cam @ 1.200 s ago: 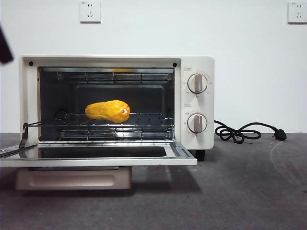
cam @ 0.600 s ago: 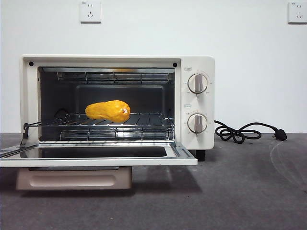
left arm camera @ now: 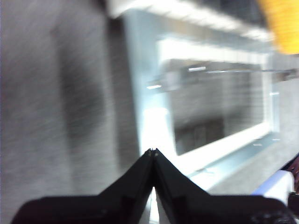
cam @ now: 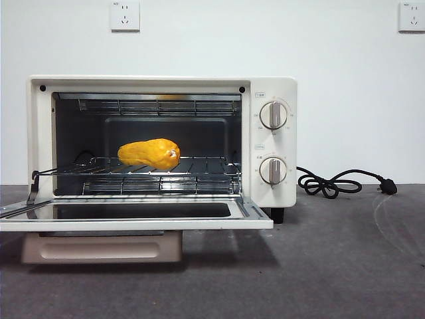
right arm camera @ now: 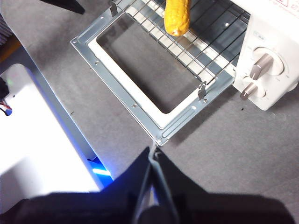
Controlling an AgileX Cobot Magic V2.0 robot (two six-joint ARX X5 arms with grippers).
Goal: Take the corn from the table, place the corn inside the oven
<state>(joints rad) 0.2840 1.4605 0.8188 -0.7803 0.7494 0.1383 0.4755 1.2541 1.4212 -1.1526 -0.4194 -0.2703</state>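
Inside the open TOSHIBA toaster oven (cam: 272, 143), you see the corn (cam: 149, 153) lying on the wire rack (cam: 199, 166), above the lowered glass door (cam: 133, 216). Your left gripper (left arm camera: 153, 151) hangs clenched and empty over the tabletop (cam: 332, 266); your right gripper (right arm camera: 153, 151) is clenched too, empty, off the door's corner.

We see our right gripper (right arm camera: 153, 150) with its jaws pressed together above the table (right arm camera: 243, 149), just off a corner of the oven's (right arm camera: 266, 70) lowered door (right arm camera: 140, 105). The corn (right arm camera: 177, 16) lies on the wire rack (right arm camera: 205, 35) beside the two knobs (right arm camera: 258, 74).
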